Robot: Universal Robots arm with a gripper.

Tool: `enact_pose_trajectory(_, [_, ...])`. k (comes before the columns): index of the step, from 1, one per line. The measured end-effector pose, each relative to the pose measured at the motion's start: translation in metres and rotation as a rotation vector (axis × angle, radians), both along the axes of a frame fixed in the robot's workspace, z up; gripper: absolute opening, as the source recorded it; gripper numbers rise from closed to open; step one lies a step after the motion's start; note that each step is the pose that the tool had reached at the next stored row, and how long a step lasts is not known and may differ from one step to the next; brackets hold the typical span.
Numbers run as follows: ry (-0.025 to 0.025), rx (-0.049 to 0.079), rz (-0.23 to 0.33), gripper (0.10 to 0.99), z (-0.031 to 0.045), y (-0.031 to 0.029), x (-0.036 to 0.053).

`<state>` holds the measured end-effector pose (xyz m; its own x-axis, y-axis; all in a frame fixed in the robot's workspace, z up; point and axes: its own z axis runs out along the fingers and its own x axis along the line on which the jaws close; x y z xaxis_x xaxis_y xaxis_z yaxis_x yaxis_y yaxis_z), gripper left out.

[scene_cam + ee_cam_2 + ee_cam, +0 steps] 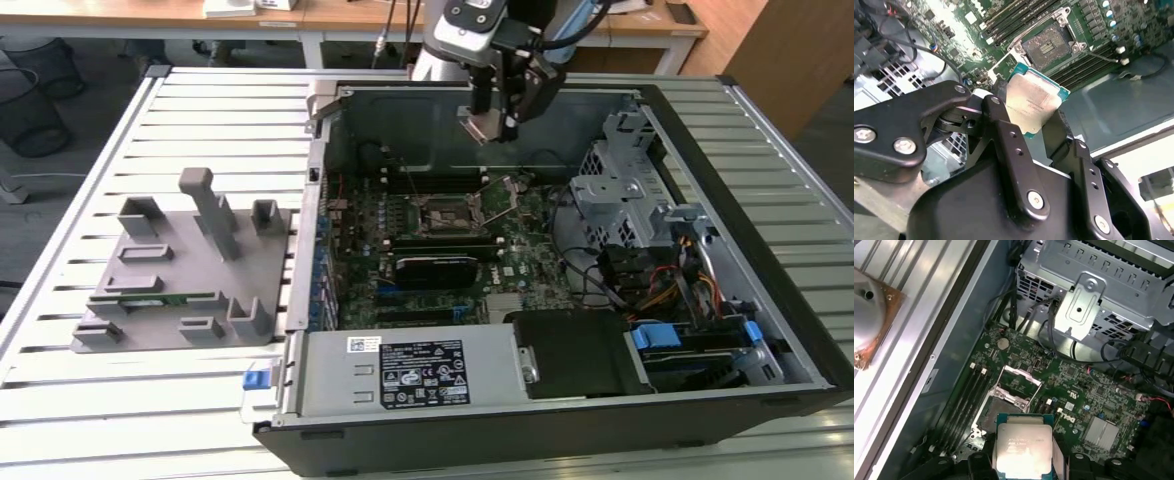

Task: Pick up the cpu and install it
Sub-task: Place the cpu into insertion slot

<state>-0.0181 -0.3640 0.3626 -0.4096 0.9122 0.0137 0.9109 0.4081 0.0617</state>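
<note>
The gripper (1028, 111) has its jaws pinching the cpu (1039, 95) by two opposite edges, silvery top turned toward the wrist. Below the jaws, apart from the chip, sits the open socket (1048, 42). Around it spreads the green motherboard (1079, 385), inside the opened computer case (534, 440).

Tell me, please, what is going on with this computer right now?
A robot arm's claw is gripping the cpu by its edges, holding it in the air over the open computer case. Below it, the socket on the motherboard sits empty with its metal frame flipped up, so the cpu is not yet in place.
</note>
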Motion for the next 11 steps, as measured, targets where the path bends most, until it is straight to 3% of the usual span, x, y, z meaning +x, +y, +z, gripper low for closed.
enact_pose_trajectory(11, [0.0000,0.000,-0.177,0.529,-0.0018,0.0003,0.0000])
